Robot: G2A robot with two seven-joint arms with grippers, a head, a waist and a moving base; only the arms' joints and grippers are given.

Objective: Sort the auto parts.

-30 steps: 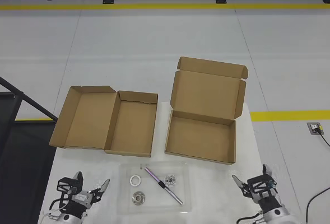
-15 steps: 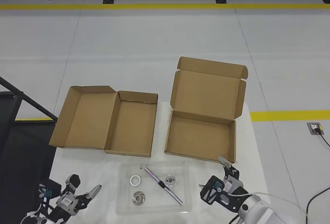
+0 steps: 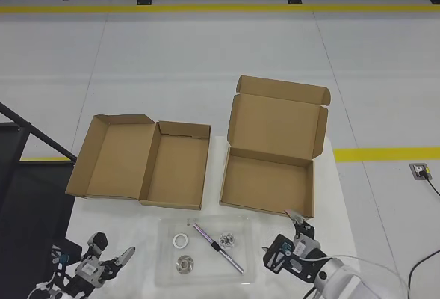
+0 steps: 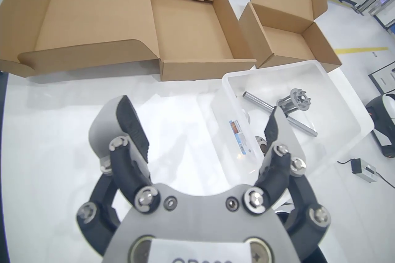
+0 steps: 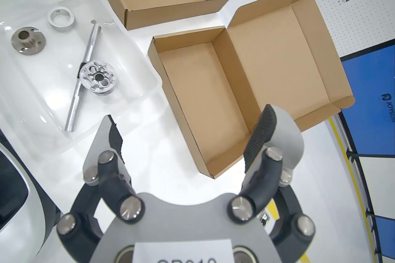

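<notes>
A clear plastic tray (image 3: 167, 226) sits at the table's front and holds several metal parts. In it lie a ring (image 3: 181, 241), a flanged hub (image 3: 184, 263), a long rod (image 3: 218, 249) and a toothed wheel (image 3: 228, 241). The right wrist view has the ring (image 5: 60, 18), hub (image 5: 28, 40), rod (image 5: 82, 82) and wheel (image 5: 97, 77). My left gripper (image 3: 116, 249) (image 4: 199, 110) hangs open left of the tray, holding nothing. My right gripper (image 3: 281, 238) (image 5: 189, 117) is open right of the tray, over the near corner of the right box, also holding nothing.
Two open cardboard boxes stand behind the tray, both with nothing inside. The left box (image 3: 173, 168) has its lid folded out flat to the left. The right box (image 3: 267, 183) has its lid upright at the back. Bare white table lies around both grippers.
My right gripper has come in from the table's far right edge to just beside the tray. My left gripper has shifted slightly to the front and to the left. The parts have not moved.
</notes>
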